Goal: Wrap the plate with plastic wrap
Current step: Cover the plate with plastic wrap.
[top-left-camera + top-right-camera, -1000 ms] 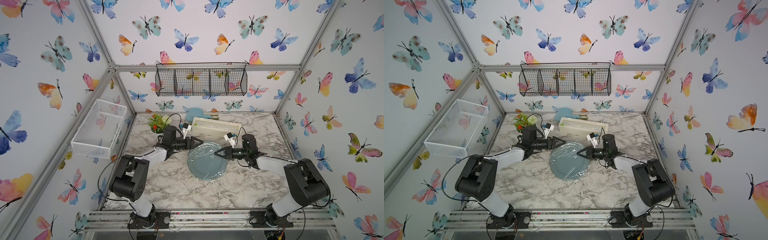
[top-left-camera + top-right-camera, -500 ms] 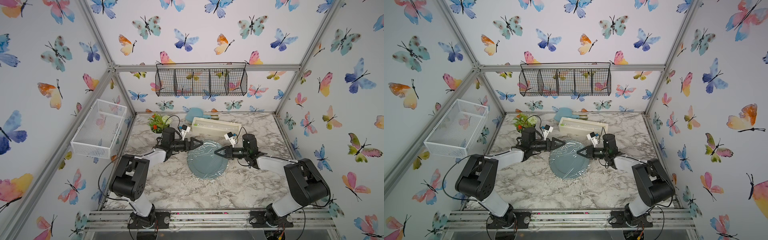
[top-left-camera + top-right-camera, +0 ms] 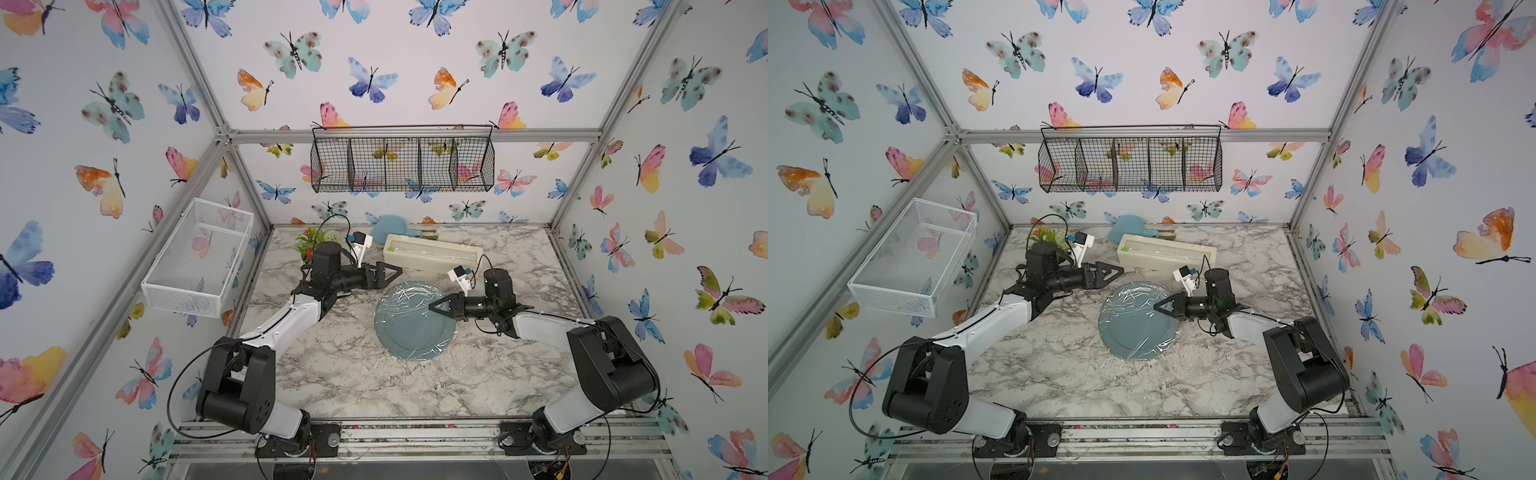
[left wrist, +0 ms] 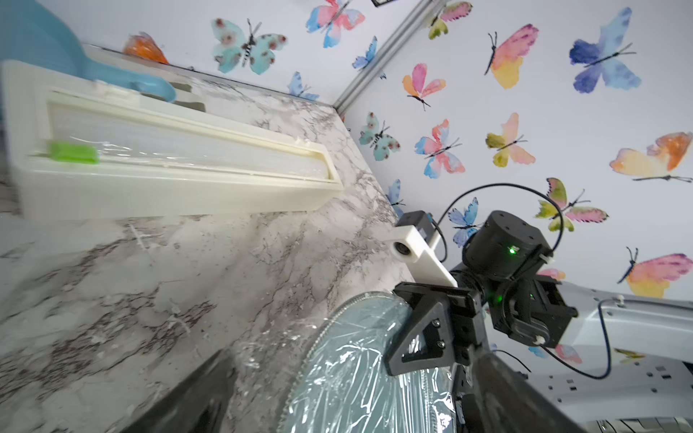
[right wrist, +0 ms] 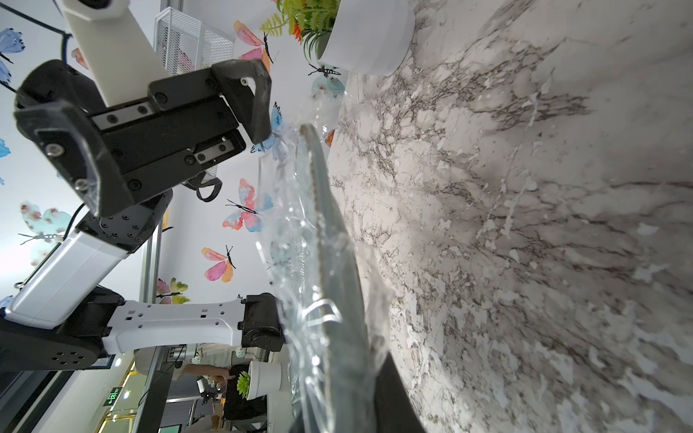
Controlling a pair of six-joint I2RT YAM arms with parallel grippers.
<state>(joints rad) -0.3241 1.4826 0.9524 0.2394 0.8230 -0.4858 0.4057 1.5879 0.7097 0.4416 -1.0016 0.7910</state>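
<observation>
i see the plate point(image 3: 409, 332) at the centre of a top view, the plastic wrap point(image 3: 400, 296) wrinkled over it. my right gripper point(image 3: 434, 309) pinches its right rim. my left gripper point(image 3: 387, 277) hangs spread wide, just off its upper left edge.

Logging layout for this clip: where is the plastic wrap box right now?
In both top views the cream-white box lies toward the back of the marble table, behind the wrapped plate and in front of the light-blue dish.
</observation>
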